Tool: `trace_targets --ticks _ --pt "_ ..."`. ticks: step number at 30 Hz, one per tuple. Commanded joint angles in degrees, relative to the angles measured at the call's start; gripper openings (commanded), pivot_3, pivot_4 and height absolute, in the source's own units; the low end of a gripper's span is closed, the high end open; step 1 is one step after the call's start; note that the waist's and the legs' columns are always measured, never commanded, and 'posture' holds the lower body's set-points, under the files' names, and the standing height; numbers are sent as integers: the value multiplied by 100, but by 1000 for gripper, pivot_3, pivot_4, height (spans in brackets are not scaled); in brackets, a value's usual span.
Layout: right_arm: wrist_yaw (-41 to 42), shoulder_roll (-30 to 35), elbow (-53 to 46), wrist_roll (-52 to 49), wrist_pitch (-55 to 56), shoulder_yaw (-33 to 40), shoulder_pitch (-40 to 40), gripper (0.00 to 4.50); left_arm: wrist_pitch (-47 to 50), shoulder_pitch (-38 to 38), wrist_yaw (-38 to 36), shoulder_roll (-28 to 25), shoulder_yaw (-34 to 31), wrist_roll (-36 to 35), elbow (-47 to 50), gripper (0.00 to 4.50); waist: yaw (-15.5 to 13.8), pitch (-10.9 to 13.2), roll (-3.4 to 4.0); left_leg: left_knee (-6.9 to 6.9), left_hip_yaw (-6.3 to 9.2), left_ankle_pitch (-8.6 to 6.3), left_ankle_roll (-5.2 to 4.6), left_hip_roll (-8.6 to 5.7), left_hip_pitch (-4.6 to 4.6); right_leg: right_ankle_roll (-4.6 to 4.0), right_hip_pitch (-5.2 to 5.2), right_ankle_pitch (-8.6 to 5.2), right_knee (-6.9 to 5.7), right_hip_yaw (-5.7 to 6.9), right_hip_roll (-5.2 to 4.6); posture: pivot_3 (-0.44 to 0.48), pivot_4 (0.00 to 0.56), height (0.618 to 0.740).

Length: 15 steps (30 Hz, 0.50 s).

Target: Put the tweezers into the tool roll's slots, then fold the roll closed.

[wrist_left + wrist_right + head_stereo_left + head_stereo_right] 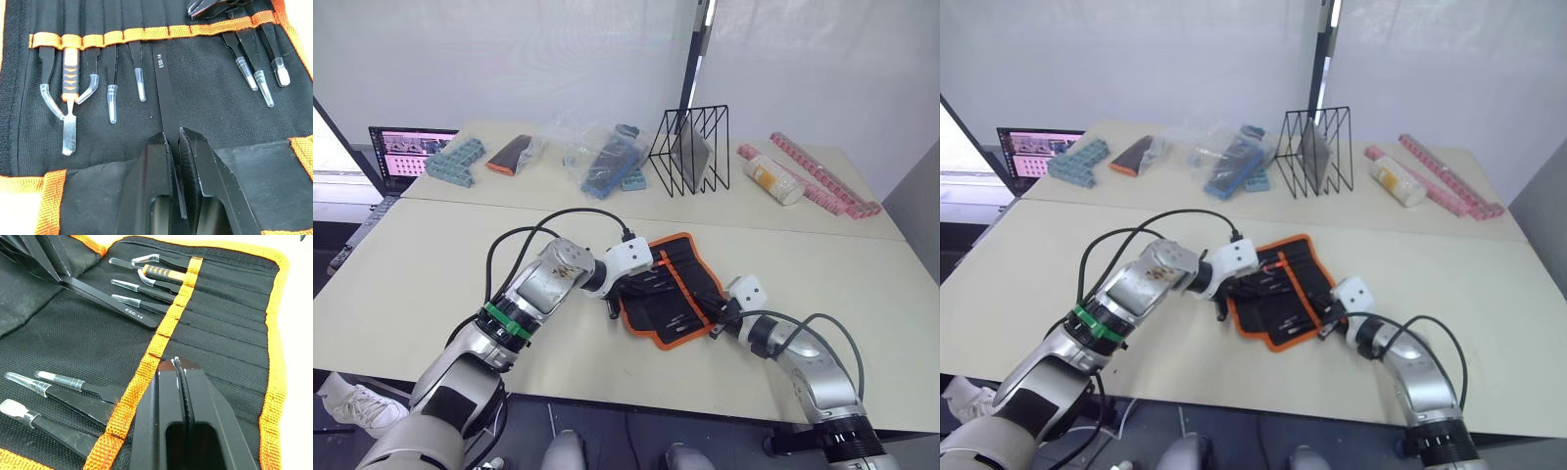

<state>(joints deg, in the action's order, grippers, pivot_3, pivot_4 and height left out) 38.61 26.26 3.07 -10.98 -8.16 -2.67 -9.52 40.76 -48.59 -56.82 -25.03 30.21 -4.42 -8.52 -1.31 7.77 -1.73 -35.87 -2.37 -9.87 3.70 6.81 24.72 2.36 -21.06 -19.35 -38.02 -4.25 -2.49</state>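
My counter (431, 284) is a broad, smooth, pale beige top, with a second counter butted against its far edge. In front of me the tool roll (671, 289) lies opened flat and skewed: coarse black woven fabric, bound all round in bright orange ribbed edging, with an orange stripe (146, 33) running across its inner face. That stripe borders the slots (220, 328), a row of narrow stitched black pockets.

On the far counter stand a black wire rack (690, 149) of angular triangles, a laptop (409, 152) with a lit screen at the left, clear plastic bags holding blue blocks (607, 162), teal blocks (455, 162), a black-and-orange pouch (512, 153) in clear wrap, a pale cylindrical bottle (773, 179) and a long pink strip (822, 174).

My left pincer (174, 139) is clenched on one of the tweezers (164, 93), a flat, matte black blade printed "ESD-14", its blunt end resting just at the orange stripe between filled pockets. My right pincer (178, 367) is clenched with nothing between its fingers, its tips pressing on the slots beside the stripe.

Other slim black tweezers sit tucked in the slots, their points capped in clear plastic sleeves (112, 103). Among them stands a tool with an orange-and-black ribbed grip (70, 73) and a flat metal tip.
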Motion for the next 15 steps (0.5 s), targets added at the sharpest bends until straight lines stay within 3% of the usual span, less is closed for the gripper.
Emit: trace_targets --ticks 1,9,15 --pt "36 26 234 126 -196 -106 185 0 -209 -66 56 118 -80 116 -28 44 1 0 0 0 0 0 0 0 0 0 0 0 0 0 0 0 150 713" --pt "28 -6 176 137 -241 -169 203 0 -1095 -262 350 655 -17 511 -1156 44 -3 0 0 -3 1 0 0 -1 0 0 1 0 -1 0 0 0 150 713" --pt "50 8 131 126 -291 -183 218 0 -2399 -531 497 1246 -130 730 -2488 44 -20 0 0 -7 3 0 0 -3 0 0 5 0 -2 0 1 0 150 713"
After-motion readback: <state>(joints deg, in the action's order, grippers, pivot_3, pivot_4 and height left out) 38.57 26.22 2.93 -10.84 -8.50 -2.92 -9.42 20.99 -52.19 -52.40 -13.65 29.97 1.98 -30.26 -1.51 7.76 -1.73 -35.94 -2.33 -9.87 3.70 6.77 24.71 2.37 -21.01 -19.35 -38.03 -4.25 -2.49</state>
